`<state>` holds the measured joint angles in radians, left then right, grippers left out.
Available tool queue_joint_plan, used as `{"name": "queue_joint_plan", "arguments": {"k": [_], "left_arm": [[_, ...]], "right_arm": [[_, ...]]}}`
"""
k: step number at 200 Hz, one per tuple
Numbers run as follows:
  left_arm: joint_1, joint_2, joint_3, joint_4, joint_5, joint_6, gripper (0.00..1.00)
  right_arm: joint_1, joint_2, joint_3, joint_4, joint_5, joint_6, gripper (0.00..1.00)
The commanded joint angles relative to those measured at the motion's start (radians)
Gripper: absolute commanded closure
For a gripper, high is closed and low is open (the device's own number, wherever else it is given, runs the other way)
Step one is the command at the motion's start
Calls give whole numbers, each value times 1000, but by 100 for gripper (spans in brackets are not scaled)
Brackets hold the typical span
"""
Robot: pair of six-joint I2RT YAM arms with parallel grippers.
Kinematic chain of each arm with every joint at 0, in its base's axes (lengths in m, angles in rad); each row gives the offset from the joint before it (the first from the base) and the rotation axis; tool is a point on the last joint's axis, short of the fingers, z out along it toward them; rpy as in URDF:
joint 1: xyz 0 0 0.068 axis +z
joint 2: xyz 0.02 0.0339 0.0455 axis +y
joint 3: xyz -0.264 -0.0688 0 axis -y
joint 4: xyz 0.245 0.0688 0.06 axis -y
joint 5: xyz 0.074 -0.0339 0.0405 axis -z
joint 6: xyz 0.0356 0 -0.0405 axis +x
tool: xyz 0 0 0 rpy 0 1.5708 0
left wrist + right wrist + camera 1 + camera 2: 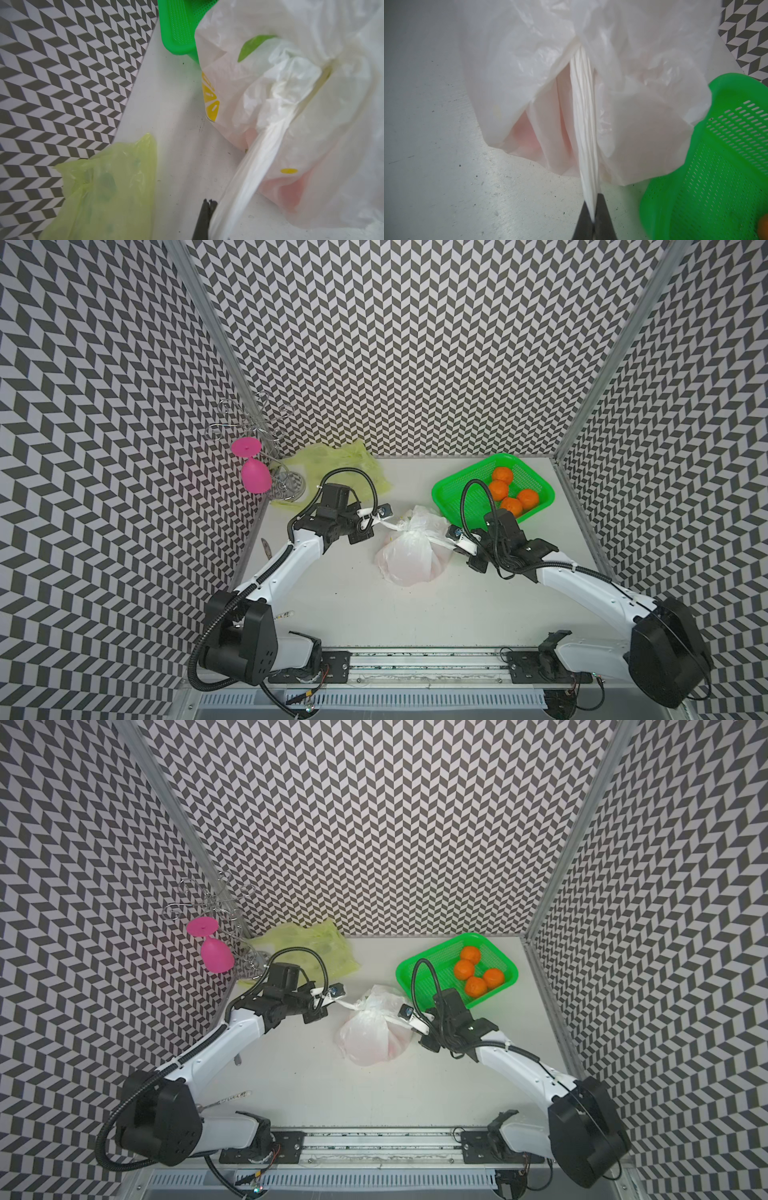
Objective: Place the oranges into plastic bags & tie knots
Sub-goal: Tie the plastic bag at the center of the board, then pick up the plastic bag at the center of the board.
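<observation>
— Checkered walls [415, 344], pale table [353, 605]: where is the white bag [409, 560] sitting?
— Between both sets of fingers. Left gripper [376, 523] is pinching one handle strip [259, 155] tight; right gripper [593, 218] is clamping the other.
— Oranges [512, 506]?
— Four are lying in the green basket [446, 493] beside the right fingers; yellow-green bag [332, 460] beyond the left ones.

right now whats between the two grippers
The white bag, with left gripper and right gripper each pinching one of its handle strips; both top views show it.
</observation>
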<state>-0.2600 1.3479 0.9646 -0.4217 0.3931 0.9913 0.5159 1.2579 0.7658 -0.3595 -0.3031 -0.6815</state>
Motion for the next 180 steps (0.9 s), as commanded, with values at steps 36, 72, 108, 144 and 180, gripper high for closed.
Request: {"name": "queue_joint_plan", "arguments": {"k": [36, 72, 108, 144, 180], "left_arm": [[30, -92, 193, -117, 213, -165, 52], [-35, -172, 189, -40, 279, -389, 10], [-269, -119, 161, 33, 9, -458, 6], [-378, 21, 177, 18, -197, -484, 1], [-411, 119, 187, -36, -173, -502, 1]], "right_arm": [[26, -22, 166, -209, -62, 23, 54], [-77, -133, 197, -183, -156, 63, 16], [-227, -97, 195, -43, -64, 171, 14], [-263, -9, 193, 39, 106, 255, 14], [-276, -11, 95, 143, 122, 277, 14]]}}
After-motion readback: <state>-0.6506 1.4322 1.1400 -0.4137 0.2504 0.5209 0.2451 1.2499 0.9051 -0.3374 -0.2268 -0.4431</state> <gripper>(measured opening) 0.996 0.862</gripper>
